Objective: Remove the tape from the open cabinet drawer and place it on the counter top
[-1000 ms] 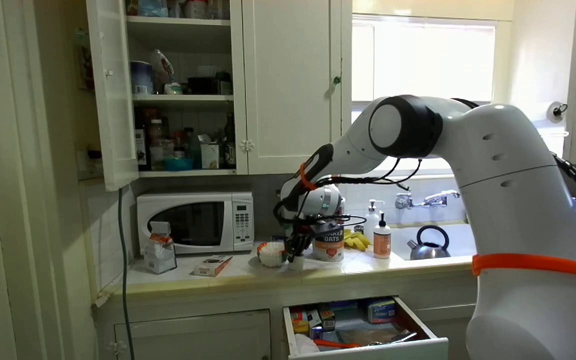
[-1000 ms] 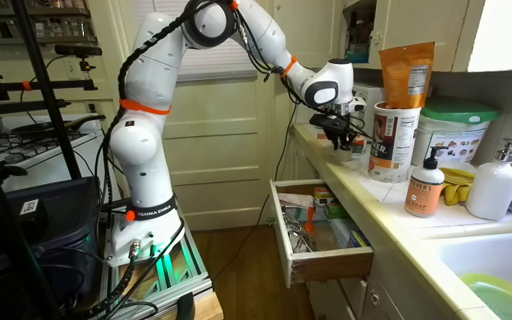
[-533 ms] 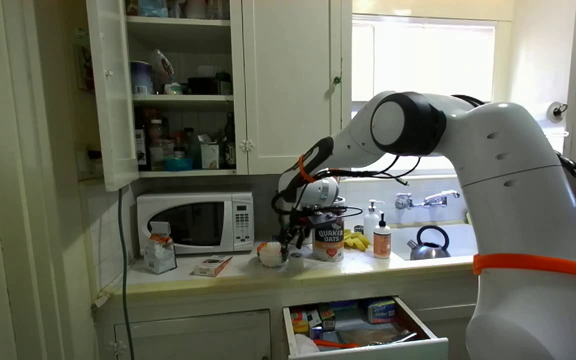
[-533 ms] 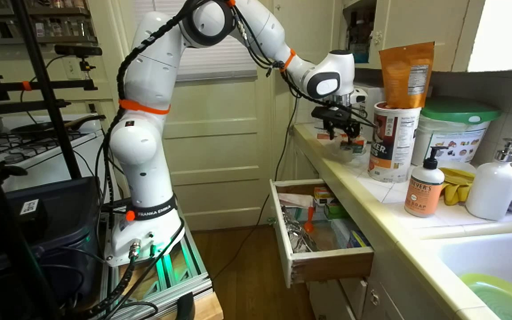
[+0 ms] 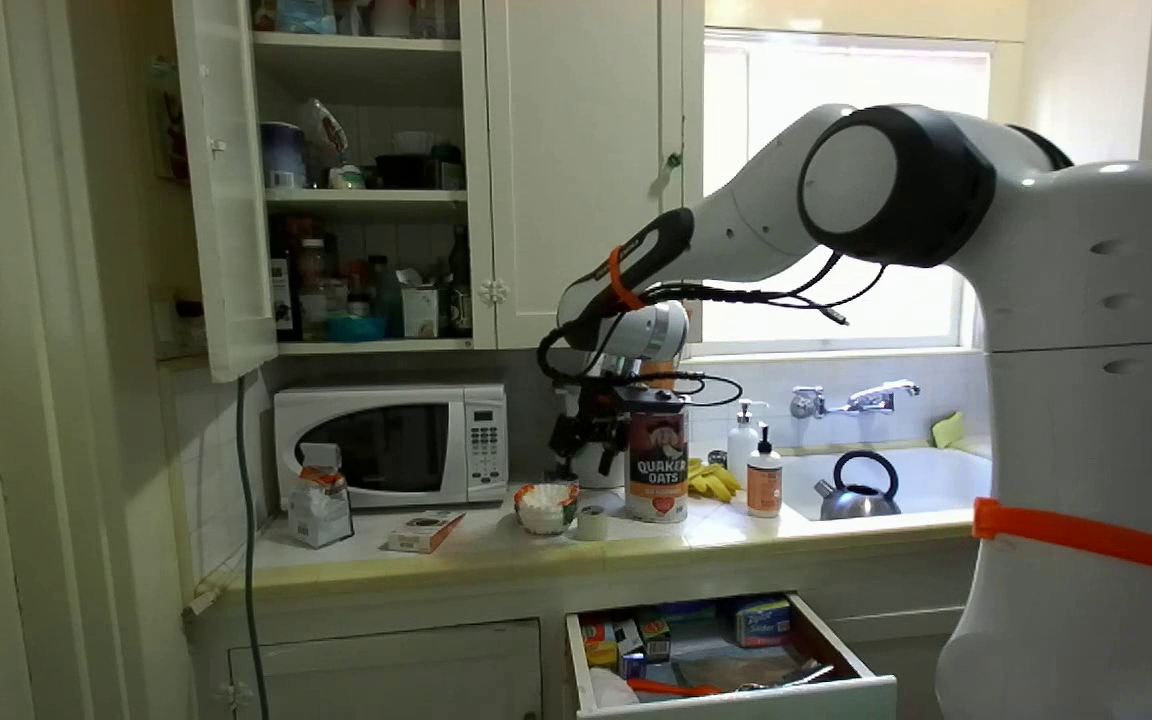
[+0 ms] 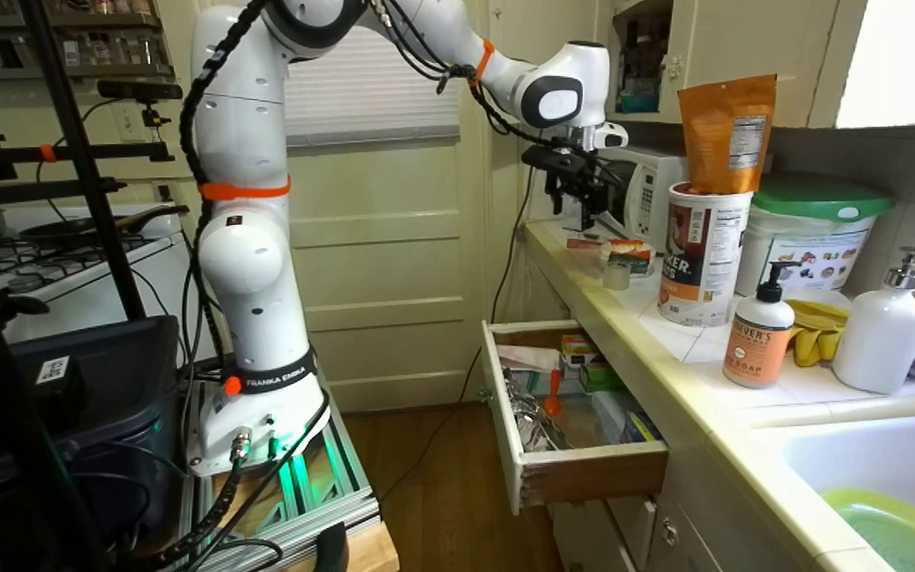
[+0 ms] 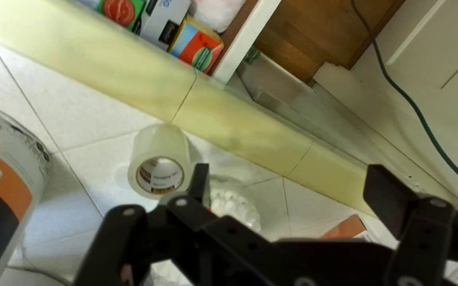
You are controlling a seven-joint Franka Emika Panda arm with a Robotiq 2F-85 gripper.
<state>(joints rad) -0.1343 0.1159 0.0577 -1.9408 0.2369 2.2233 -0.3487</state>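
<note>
On the counter top stands a pale roll of tape, seen also as the tape roll near the front edge. From above, the wrist view shows the tape with its hollow core and printed label. My gripper is open, its two black fingers wide apart with nothing between them. In an exterior view the gripper hangs above the counter, raised clear of the tape. Below, the cabinet drawer is pulled out, with boxes, foil and an orange utensil inside.
Beside the tape sits a stack of white fluted cups. An oats canister stands close on the tape's other side. A flat box, a small bag and the microwave are further along. A soap bottle stands nearer the sink.
The gripper has opened and let go of the tape, which stays on the counter. It has lifted up and moved away from the roll, and the whole arm has drawn back.
</note>
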